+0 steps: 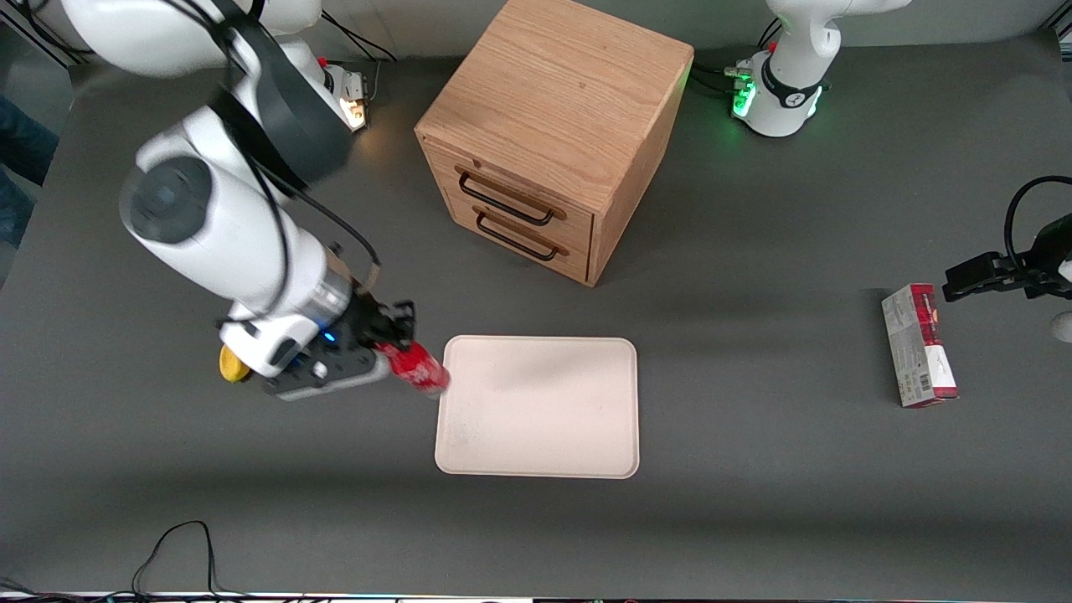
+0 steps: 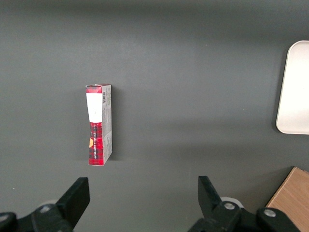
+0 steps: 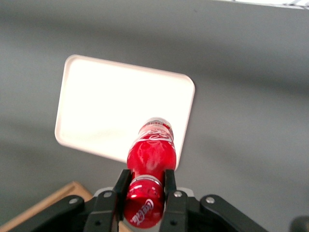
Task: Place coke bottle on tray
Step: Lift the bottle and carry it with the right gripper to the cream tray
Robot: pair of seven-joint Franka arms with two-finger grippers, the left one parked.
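My right gripper (image 1: pixel 392 345) is shut on the coke bottle (image 1: pixel 416 368), a slim red bottle with white script lettering. It holds the bottle tilted, above the table, at the edge of the tray (image 1: pixel 586 444) that faces the working arm's end. The tray is flat, cream-white, with rounded corners, and nothing lies on it. In the right wrist view the black fingers (image 3: pixel 169 181) clamp the bottle (image 3: pixel 150 154) near its cap end, and the bottle's base hangs over a corner of the tray (image 3: pixel 96 111).
An oak two-drawer cabinet (image 1: pixel 553 126) stands farther from the front camera than the tray, its drawers shut. A red-and-grey carton (image 1: pixel 919 345) lies toward the parked arm's end of the table and shows in the left wrist view (image 2: pixel 99 124). A yellow object (image 1: pixel 234 364) lies under the working arm.
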